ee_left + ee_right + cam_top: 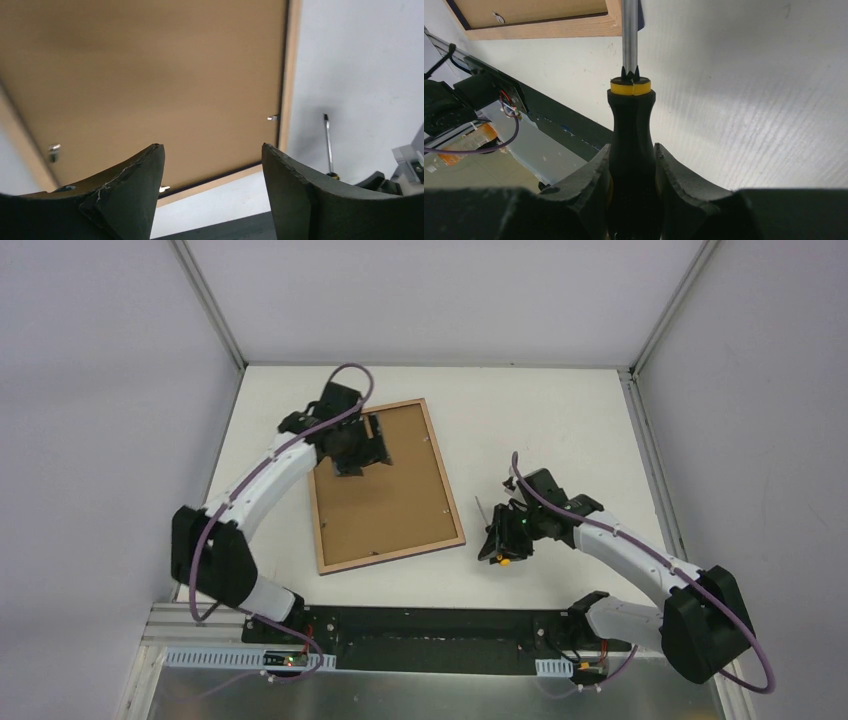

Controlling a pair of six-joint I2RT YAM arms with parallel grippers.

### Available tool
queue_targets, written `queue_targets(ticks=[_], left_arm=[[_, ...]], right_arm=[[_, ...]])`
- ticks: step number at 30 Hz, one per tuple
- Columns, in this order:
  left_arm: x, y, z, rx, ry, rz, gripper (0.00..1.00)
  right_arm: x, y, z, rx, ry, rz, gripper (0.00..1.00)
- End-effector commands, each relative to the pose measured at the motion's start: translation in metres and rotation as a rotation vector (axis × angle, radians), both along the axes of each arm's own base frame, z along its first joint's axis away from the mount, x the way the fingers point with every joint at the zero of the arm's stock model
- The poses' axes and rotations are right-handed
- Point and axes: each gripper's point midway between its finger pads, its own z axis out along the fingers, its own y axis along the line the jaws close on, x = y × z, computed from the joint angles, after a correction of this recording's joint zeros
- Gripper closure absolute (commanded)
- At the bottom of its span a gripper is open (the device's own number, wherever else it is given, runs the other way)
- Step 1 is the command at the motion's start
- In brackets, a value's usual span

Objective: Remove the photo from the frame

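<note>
The frame point(390, 556) lies face down, centre-left in the top view, and the photo is hidden under its backing board point(395, 505). My left gripper point(211, 146) hovers wide and empty above the board, while my right gripper point(631, 150) clamps a screwdriver point(630, 112). The print is likely thin and creasable, so I'd lift it by an edge.

High rear overview; two close, low wrist views; the frame point(392, 554) common to all.

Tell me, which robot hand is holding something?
The right hand: it grips the black-and-yellow screwdriver by its handle. The left hand is open above the frame, over its brown back, holding nothing.
</note>
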Motion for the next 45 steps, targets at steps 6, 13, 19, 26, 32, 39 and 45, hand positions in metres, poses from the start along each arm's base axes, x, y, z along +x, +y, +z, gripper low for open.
queue_targets(ticks=[6, 13, 19, 26, 32, 39, 45], left_arm=[[-0.08, 0.141, -0.042, 0.174, 0.13, 0.219, 0.28], [-0.081, 0.194, -0.067, 0.224, 0.209, 0.355, 0.28], [-0.052, 0.194, -0.09, 0.163, 0.276, 0.288, 0.35], [-0.037, 0.187, -0.11, 0.109, 0.279, 0.21, 0.47], [-0.035, 0.182, -0.118, 0.084, 0.301, 0.18, 0.59], [-0.038, 0.181, -0.124, 0.085, 0.324, 0.177, 0.68], [-0.038, 0.182, -0.128, 0.09, 0.338, 0.179, 0.8]], right_arm=[[0.003, 0.036, 0.014, 0.051, -0.059, 0.081, 1.0], [-0.001, 0.054, 0.012, 0.059, -0.047, 0.113, 1.0], [-0.004, 0.063, 0.007, 0.053, -0.028, 0.145, 1.0], [-0.003, 0.064, 0.0, 0.052, -0.02, 0.119, 1.0], [-0.005, 0.061, -0.008, 0.04, -0.012, 0.104, 1.0], [-0.007, 0.06, -0.016, 0.029, 0.006, 0.107, 1.0], [-0.01, 0.059, -0.022, 0.016, 0.021, 0.117, 1.0]])
